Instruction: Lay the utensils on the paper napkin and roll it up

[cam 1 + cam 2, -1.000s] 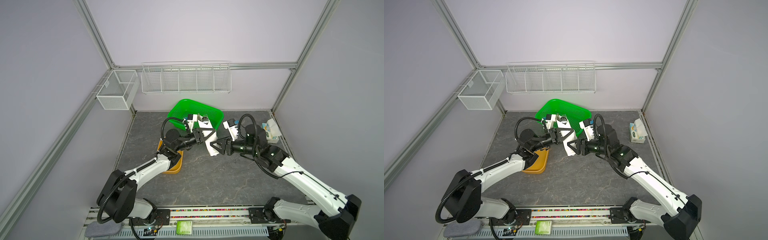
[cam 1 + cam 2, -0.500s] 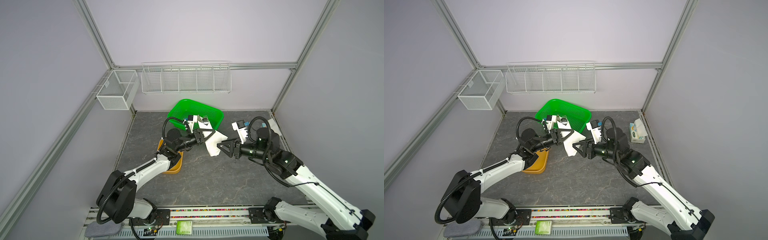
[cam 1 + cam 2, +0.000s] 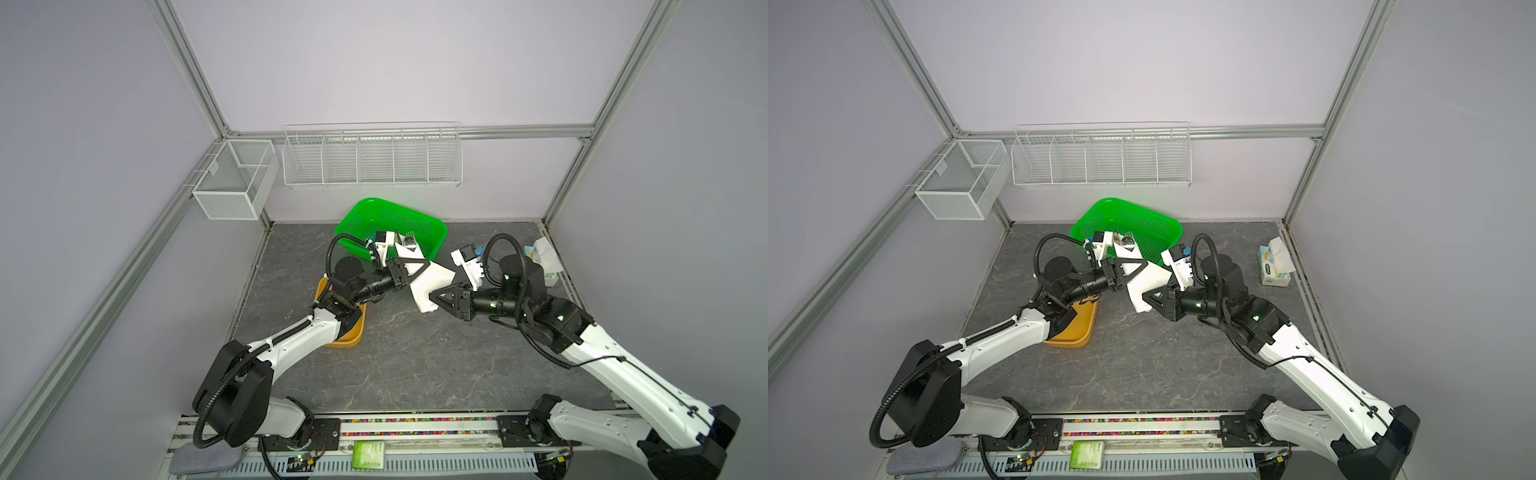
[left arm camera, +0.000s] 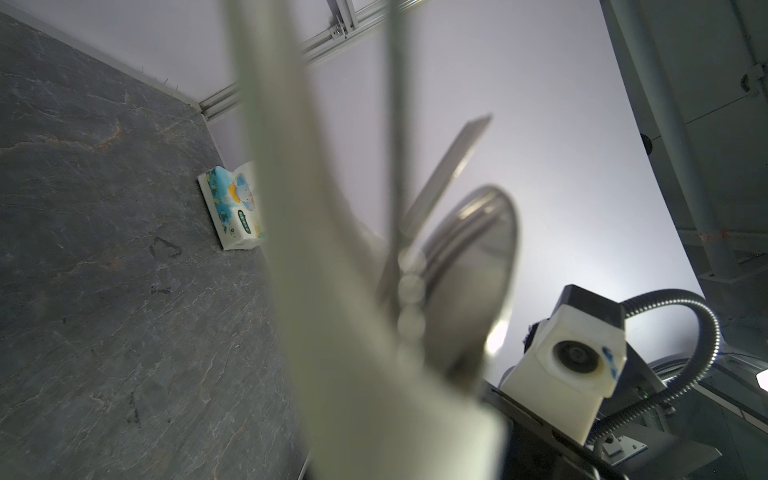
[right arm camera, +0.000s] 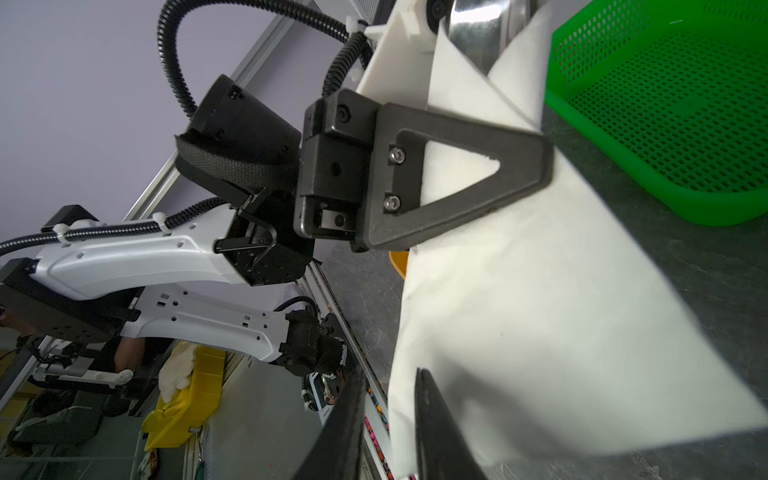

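where the paper napkin (image 3: 432, 280) is: rolled into a white bundle, held over the grey surface (image 3: 395, 353), slanting between both arms near the green basket (image 3: 374, 216).
utensils (image 3: 409, 241): shiny ends poke from the bundle's upper end.
left gripper (image 3: 423, 266): pressed together across the roll's upper part.
right gripper (image 3: 433, 297): at the lower end, fingers (image 5: 436, 432) nearly together with the paper's edge between them; cannot tell if it pinches.
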`<state>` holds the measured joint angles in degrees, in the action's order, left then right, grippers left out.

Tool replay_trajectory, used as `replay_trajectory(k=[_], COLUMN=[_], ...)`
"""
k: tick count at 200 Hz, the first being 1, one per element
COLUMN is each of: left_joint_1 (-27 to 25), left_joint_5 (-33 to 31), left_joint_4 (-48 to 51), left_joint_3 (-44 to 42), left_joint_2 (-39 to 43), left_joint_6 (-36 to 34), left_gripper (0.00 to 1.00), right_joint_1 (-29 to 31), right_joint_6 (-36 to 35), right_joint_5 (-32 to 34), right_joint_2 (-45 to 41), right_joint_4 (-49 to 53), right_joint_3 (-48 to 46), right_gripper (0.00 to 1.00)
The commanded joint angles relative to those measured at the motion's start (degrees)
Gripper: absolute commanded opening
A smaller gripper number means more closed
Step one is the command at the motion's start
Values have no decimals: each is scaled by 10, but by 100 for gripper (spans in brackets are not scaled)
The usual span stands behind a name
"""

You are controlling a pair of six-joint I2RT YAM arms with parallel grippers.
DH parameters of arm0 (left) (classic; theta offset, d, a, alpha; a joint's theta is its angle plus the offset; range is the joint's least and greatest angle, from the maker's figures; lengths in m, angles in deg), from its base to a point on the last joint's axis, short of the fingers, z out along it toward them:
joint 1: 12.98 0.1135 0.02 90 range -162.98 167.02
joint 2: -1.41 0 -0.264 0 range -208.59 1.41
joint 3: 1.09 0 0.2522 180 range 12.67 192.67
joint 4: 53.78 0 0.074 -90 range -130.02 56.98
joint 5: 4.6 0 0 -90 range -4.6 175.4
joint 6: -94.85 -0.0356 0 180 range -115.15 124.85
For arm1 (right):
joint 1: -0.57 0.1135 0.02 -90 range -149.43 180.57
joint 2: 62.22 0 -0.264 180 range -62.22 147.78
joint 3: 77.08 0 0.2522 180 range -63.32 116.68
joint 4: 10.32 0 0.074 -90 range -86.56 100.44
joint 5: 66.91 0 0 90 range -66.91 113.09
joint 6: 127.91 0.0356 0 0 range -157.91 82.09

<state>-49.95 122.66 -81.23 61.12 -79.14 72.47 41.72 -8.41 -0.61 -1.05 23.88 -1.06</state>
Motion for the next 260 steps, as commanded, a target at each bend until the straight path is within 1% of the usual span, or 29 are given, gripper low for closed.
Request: replay_trajectory(k=[1,26,52,59,68,77,91,111,122,134,142,158,189,204,214,239,260], left_joint_1=[2,2,2,2,2,2,2,2,2,2,2,2,2,2,2,2,2], left_joint_5=[-6,-2,1,-1,-2,-1,-2,-3,-1,-1,-1,-4,-6,-7,-7,-6,-5], left_joint_4=[-14,-15,-16,-18,-19,-20,-20,-23,-21,-19,-18,-16,-20,-21,-20,-19,-20], left_joint_3=[26,28,29,28,27,28,28,27,28,26,22,15,9,10,11,11,13], left_joint_2=[16,18,21,21,21,19,20,20,21,21,21,18,12,9,7,6,8], left_joint_6=[-5,-4,-2,-1,0,1,1,1,1,-3,-4,-10,-12,-13,-13,-14,-13], left_gripper=[0,0,0,0,0,0,0,0,0,0,0,0,0,0,0,0,0], right_joint_1=[3,3,3,3,5,9,10,9,9,9,9,9,9,10,10,11,10], right_joint_6=[-19,-17,-16,-21,-23,-21,-25,-39,-39,-33,-28,-24,-18,-19,-18,-15,-14], right_joint_5=[14,27,45,28,-15,-25,-10,42,56,54,54,55,63,67,77,82,123], right_joint_2=[2,5,9,11,17,21,20,16,10,-2,-8,-20,-31,-24,-17,3,15], right_joint_4=[21,18,23,17,4,3,21,71,77,61,53,44,27,23,25,13,15], right_joint_3=[-8,-16,-13,-12,-12,-11,-12,-9,-8,-8,-4,12,32,39,45,51,50], right_gripper=[23,22,24,24,23,23,22,21,24,25,30,33,50,51,55,57,62])
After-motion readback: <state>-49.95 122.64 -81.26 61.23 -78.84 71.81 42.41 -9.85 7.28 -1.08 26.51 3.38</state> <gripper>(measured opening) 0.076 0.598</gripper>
